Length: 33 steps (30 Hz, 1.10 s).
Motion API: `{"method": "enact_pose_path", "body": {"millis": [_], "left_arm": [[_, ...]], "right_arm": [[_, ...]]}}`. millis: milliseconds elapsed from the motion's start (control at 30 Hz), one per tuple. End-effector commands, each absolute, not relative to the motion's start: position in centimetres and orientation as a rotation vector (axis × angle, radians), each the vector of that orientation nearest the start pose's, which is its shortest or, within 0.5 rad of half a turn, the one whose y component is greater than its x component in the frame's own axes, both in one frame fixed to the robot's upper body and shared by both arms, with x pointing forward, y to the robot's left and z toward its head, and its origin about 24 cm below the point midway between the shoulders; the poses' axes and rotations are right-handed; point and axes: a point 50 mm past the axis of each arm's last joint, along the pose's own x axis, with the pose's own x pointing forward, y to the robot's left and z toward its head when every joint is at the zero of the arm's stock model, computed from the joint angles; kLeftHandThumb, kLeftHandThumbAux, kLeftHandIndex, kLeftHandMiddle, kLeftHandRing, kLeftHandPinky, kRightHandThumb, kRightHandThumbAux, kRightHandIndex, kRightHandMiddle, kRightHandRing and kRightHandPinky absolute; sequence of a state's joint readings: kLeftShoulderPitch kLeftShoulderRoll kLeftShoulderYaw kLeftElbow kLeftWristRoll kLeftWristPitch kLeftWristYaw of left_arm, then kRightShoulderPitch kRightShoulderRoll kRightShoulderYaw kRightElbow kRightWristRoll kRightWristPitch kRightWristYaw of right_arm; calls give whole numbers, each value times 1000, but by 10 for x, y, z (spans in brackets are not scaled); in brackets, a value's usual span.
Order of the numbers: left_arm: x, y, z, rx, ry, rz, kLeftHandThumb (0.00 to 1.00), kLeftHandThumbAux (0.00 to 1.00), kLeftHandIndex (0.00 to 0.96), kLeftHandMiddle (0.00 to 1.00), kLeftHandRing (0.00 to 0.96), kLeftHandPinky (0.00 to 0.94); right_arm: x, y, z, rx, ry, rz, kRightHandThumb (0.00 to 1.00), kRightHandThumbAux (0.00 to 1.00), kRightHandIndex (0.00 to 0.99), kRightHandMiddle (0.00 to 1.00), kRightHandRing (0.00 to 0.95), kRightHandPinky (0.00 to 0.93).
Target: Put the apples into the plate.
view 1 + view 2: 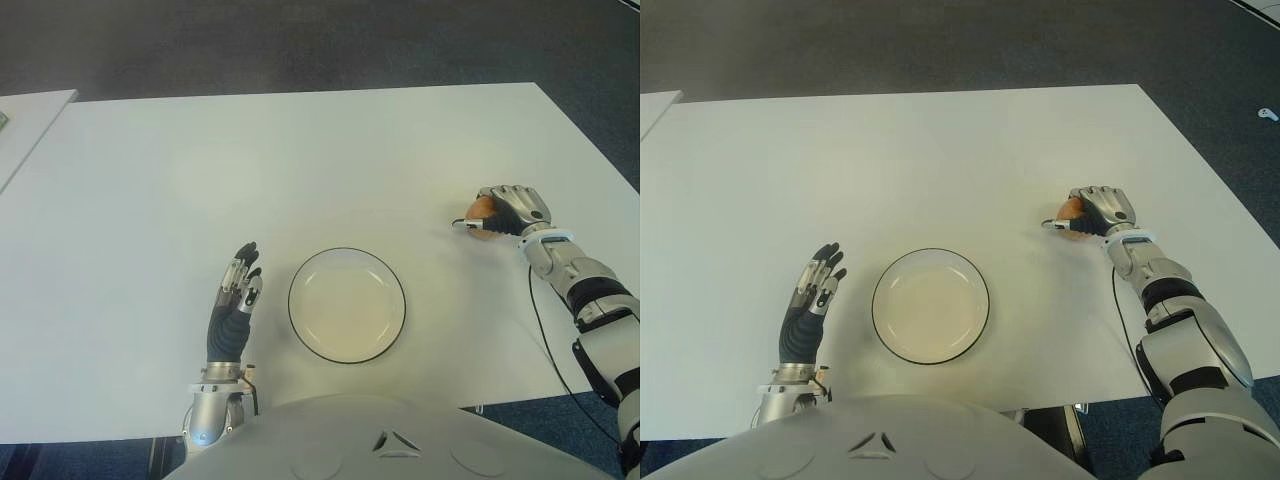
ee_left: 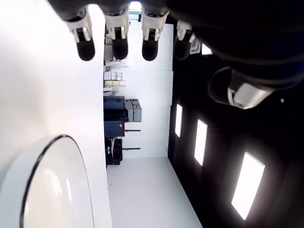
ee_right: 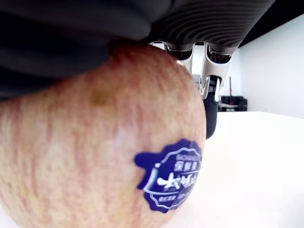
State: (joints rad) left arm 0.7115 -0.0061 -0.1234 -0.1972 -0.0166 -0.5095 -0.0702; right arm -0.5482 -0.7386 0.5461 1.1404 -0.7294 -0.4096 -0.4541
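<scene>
A red-yellow apple (image 1: 481, 211) with a blue sticker (image 3: 172, 175) lies on the white table (image 1: 300, 160) at the right. My right hand (image 1: 508, 213) is curled over it, with the palm on top and fingers wrapped around its far side. The apple fills the right wrist view, pressed against the palm. A white plate (image 1: 347, 304) with a dark rim sits empty near the table's front edge, to the left of the apple. My left hand (image 1: 236, 295) shows just left of the plate, fingers straight and spread, holding nothing.
Another white table's corner (image 1: 30, 110) shows at the far left. Dark carpet (image 1: 300, 40) lies beyond the table's far edge. A black cable (image 1: 545, 340) hangs along my right forearm near the table's right edge.
</scene>
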Motion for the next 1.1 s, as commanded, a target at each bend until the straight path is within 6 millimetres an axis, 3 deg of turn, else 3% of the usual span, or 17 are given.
{"method": "enact_pose_path", "body": {"millis": [33,233,333,567,800,1100], "left_arm": [[103,150,14,-22,-22,33,55,360,0,0,0,0],[104,150,15,-22,-24,27,46,369,0,0,0,0],[104,150,15,-29,-20,28,42,377,0,0,0,0],[105,151,15,-27,-25,28,29,390,0,0,0,0],[104,151,15,-17,-24,17,6,406,0,0,0,0],[105,153,13,-7,-20,28,0,419,0,0,0,0]], "right_arm": [[277,-305,-6,-1585,177,294,851,679,396,523,741,189],[289,-304,11,-1569,109,271,850,678,399,522,739,279],[298,-302,26,-1550,67,254,852,676,404,524,748,427],[307,-291,57,-1488,-103,199,854,675,409,527,773,558],[308,-276,83,-1403,-239,137,856,675,406,531,813,782],[308,-264,111,-1362,-329,96,857,675,403,535,850,835]]}}
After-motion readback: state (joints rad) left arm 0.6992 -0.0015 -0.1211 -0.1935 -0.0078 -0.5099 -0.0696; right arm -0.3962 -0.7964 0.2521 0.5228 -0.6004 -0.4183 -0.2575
